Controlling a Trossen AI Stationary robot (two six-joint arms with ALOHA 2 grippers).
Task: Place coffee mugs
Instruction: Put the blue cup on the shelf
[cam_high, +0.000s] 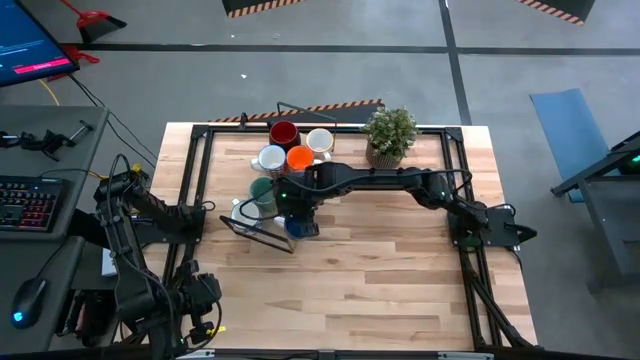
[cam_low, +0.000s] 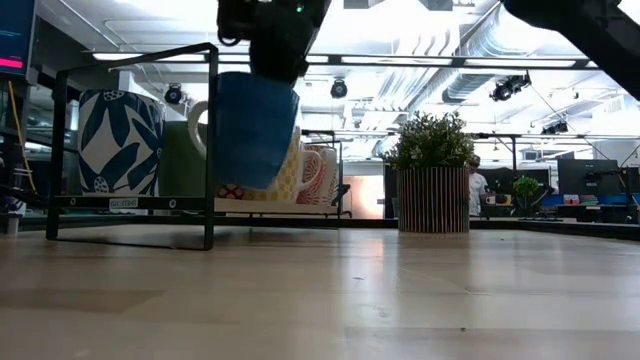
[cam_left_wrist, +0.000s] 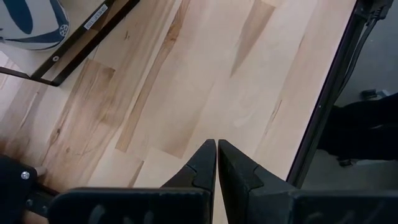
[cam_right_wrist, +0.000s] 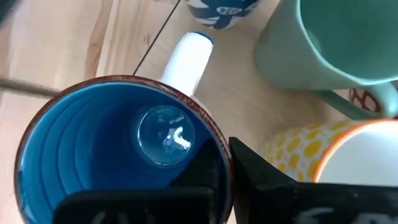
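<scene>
While lifted off the table, the blue mug (cam_low: 255, 128) hangs clenched in the right claw (cam_low: 275, 45).

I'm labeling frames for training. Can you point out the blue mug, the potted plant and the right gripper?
blue mug (cam_low: 255, 130): low view, on its outer wall.
potted plant (cam_high: 389, 131): high view, on its leaves.
right gripper (cam_right_wrist: 227, 171): right wrist view, between its fingertips at the mug's rim.

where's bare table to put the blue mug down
The near half of the table, in front of the right gripper holding the blue mug, is bare wood. The strip right of the plant is also bare. The mug cluster is crowded.
</scene>
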